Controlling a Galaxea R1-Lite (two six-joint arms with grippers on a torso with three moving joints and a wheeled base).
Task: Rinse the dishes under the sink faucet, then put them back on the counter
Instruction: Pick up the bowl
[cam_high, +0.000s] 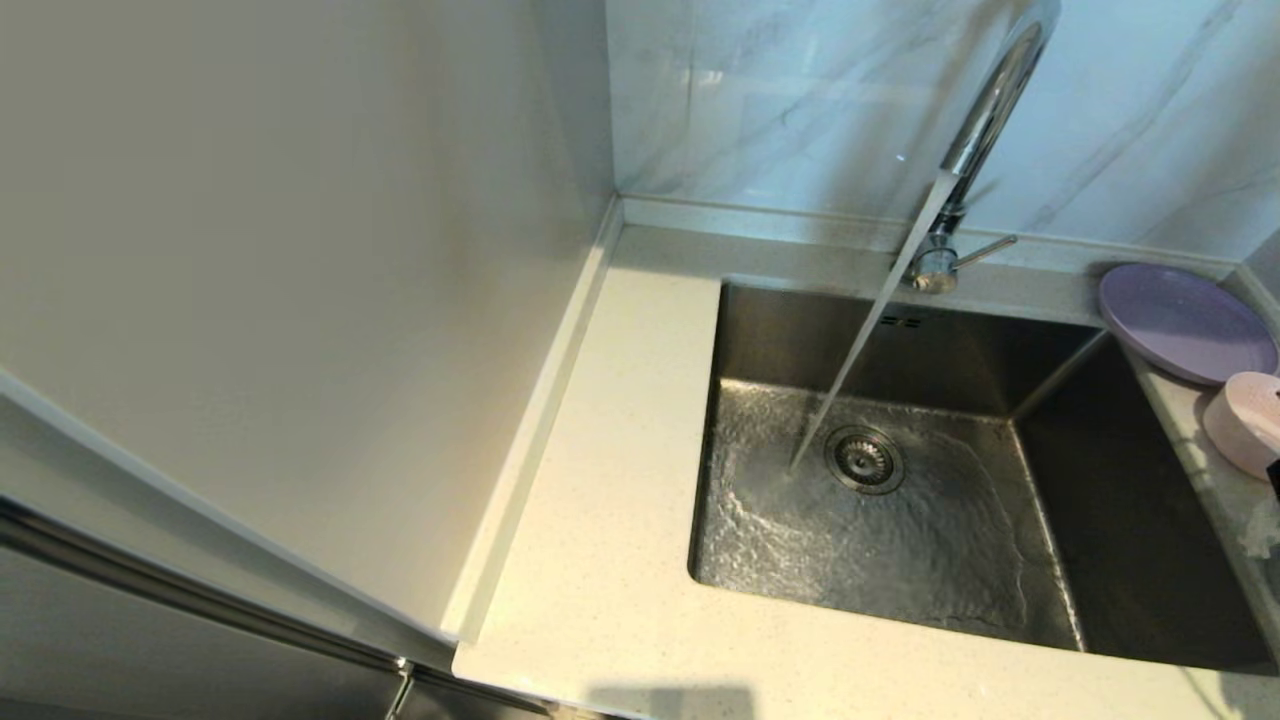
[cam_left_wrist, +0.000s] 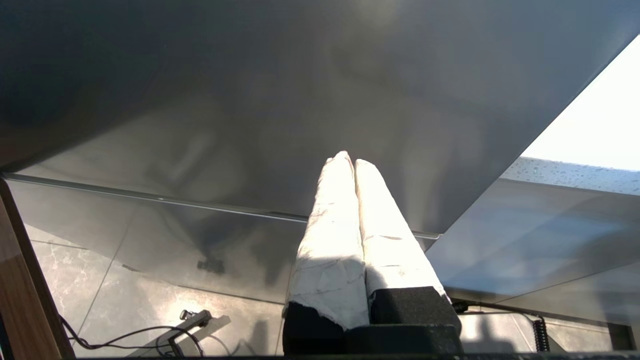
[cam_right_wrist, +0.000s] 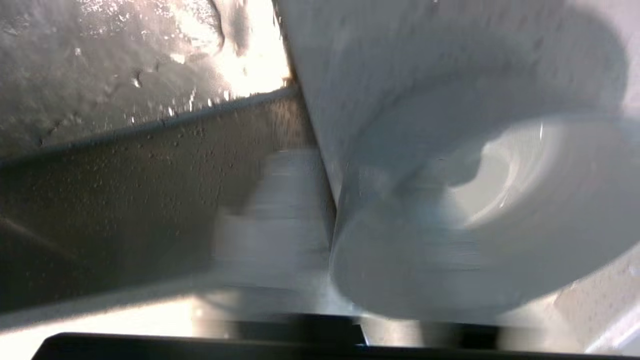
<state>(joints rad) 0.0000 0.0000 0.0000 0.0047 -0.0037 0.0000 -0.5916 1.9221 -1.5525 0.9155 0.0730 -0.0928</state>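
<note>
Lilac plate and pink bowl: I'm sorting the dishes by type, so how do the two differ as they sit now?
The lilac plate is flat, shallow and open side up; the pink bowl is taller, with steep walls, and seems to be upside down. The plate sits toward the back wall, the bowl nearer the robot. Both are matte pastel, on the counter right of the sink.

No writing, label, brand mark or number can be read anywhere in these views. The faucet (cam_high: 985, 130), the sink (cam_high: 760, 330), the lilac plate (cam_high: 1185, 322) and the pink bowl (cam_high: 1245, 420) all show plain surfaces (the bench (cam_high: 610, 480) carries only fine speckling, not characters), and the whitish bowl (cam_right_wrist: 480, 220) is likewise unmarked.
</note>
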